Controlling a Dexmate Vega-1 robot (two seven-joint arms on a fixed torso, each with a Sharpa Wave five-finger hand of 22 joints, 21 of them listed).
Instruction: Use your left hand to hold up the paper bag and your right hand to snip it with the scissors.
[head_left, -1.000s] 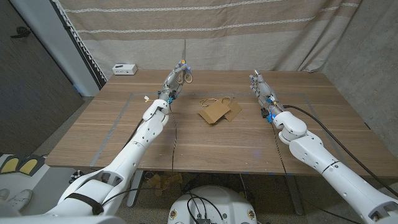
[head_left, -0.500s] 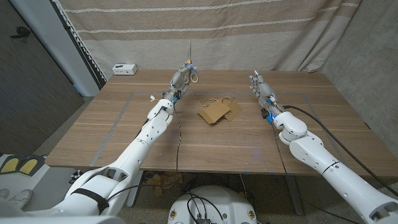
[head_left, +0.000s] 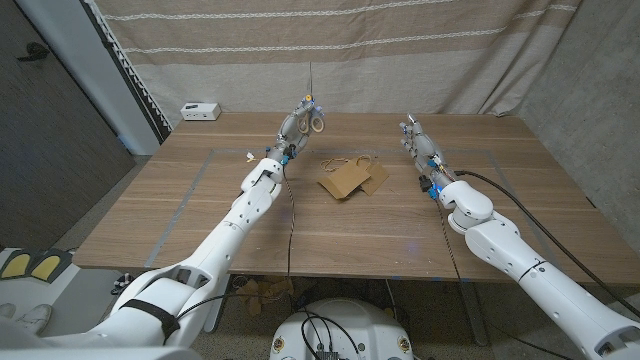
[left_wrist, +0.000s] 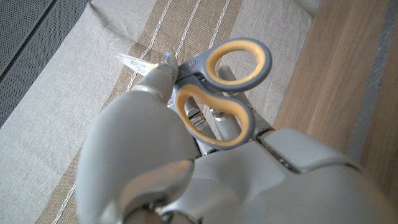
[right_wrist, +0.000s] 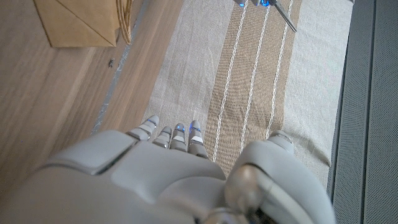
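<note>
Two robot hands wait: the left robot hand (head_left: 297, 124) holds orange-handled steel scissors (left_wrist: 219, 84) aloft, blades upward, contrary to task; the right robot hand (head_left: 421, 143) is empty, fingers straight. Between them, the flat brown paper bag (head_left: 345, 179) lies on the wooden bench (head_left: 190, 215), likely awaiting a handover.

Soft, even, fairly bright light fills the head view, with faint shadows and wide-angle bending at the corners. In the wrist views the near hand surfaces blur softly, and blue indicator lights glow without glare.
</note>
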